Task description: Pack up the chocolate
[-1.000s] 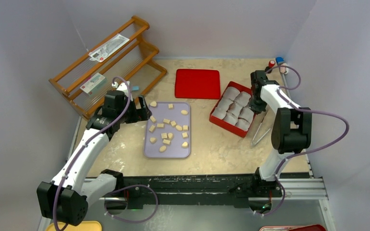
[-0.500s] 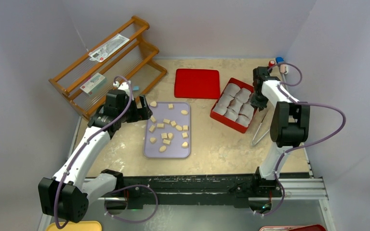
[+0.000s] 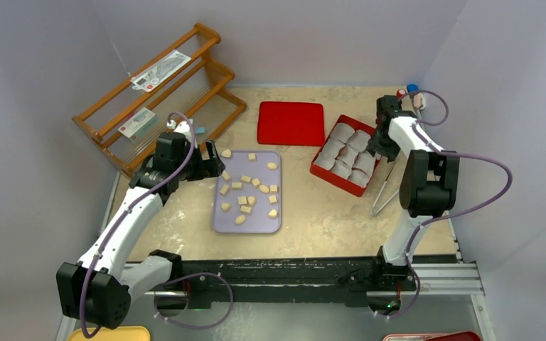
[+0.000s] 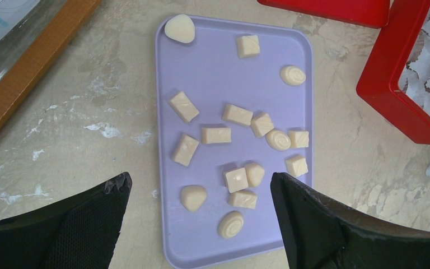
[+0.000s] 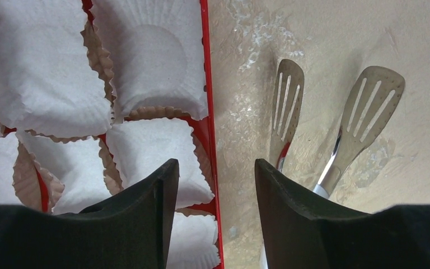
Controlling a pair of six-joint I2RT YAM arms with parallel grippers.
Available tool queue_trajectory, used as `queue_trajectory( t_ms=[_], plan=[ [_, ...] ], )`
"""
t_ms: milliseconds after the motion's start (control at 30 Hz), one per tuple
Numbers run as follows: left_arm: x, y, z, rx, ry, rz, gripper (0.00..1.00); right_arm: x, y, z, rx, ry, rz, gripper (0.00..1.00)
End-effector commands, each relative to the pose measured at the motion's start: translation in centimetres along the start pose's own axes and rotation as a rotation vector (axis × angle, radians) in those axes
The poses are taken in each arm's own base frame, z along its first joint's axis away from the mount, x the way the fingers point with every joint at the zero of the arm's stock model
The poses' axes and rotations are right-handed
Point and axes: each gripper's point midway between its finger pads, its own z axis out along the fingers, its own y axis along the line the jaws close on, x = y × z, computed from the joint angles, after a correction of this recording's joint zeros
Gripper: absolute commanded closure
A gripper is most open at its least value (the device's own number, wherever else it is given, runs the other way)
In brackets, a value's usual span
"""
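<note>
seventeen pale chocolate pieces (image 4: 216, 135), by my count, lie scattered on a lilac tray (image 4: 213, 73), squares and rounded lumps mixed, one heart-like lump in its far left corner. my left gripper (image 4: 200, 188) hangs at the tray's left edge with its jaws spread wide and nothing between them; the tray shows in the gap. my right gripper (image 5: 215, 168) is over at the red box (image 5: 204, 67), jaws also apart and empty, one finger above the white paper cups (image 5: 145, 61), the other above the bare table, with the box's wall running between them. metal tongs (image 5: 285, 95) lie on the table just beside that wall. no chocolate shows in the cups i can see. a flat red lid (image 3: 291, 123) lies beyond the tray, and a wooden rack (image 3: 160, 99) stands at the far left.
</note>
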Motion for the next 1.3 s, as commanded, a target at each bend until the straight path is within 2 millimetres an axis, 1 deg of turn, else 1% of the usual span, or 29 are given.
queue_trajectory(
  t_ms=[0,67,267,400,433,467,667,867,967,1000,1033,1067,1133,1267],
  plan=[
    [-0.8,-0.7,-0.5,0.032,-0.041,0.004,0.06,-1.8,0.5,-2.1,-0.052,-0.048,0.022,0.44],
    [-0.9,-0.7,-0.6,0.032,-0.046,0.005,0.06,-1.9,0.5,-2.9,-0.066,-0.055,0.027,0.42],
    [-1.1,-0.9,-1.0,0.040,-0.057,0.000,0.06,-2.1,0.0,-5.9,-0.107,-0.083,0.062,0.41],
    [-1.2,-1.2,-1.0,0.053,-0.057,0.005,0.05,-1.9,-1.0,-8.2,-0.124,-0.114,0.085,0.41],
    [-1.2,-1.3,-1.0,0.059,-0.057,0.005,0.04,-1.6,-1.2,-8.4,-0.123,-0.111,0.087,0.41],
    [-1.3,-1.5,-1.0,0.069,-0.062,0.007,0.04,-1.4,-1.6,-9.1,-0.126,-0.121,0.093,0.41],
    [-2.0,-2.3,-0.9,0.101,-0.055,0.010,0.04,-0.7,-3.9,-11.6,-0.122,-0.218,0.159,0.42],
    [-2.4,-3.7,-1.3,0.173,-0.066,0.021,0.02,-0.1,-5.8,-13.2,-0.112,-0.302,0.200,0.44],
    [-2.1,-4.1,-1.4,0.199,-0.067,0.001,0.13,0.0,-6.3,-14.2,-0.116,-0.308,0.181,0.43],
    [-2.0,-4.2,-1.4,0.210,-0.065,0.004,0.12,0.0,-6.5,-14.3,-0.112,-0.310,0.179,0.43],
    [-1.7,-4.6,-1.4,0.238,-0.056,0.015,0.03,0.1,-6.6,-14.4,-0.110,-0.315,0.178,0.43],
    [-1.3,-4.8,-1.3,0.257,-0.039,0.020,0.00,0.1,-6.9,-14.6,-0.104,-0.324,0.181,0.44],
    [-0.6,-4.8,-0.9,0.260,0.000,0.025,0.00,0.4,-7.5,-14.5,-0.076,-0.326,0.181,0.45],
    [0.3,-3.6,-0.3,0.205,0.043,0.037,0.00,2.3,-8.5,-13.5,-0.024,-0.271,0.166,0.45]
  ],
)
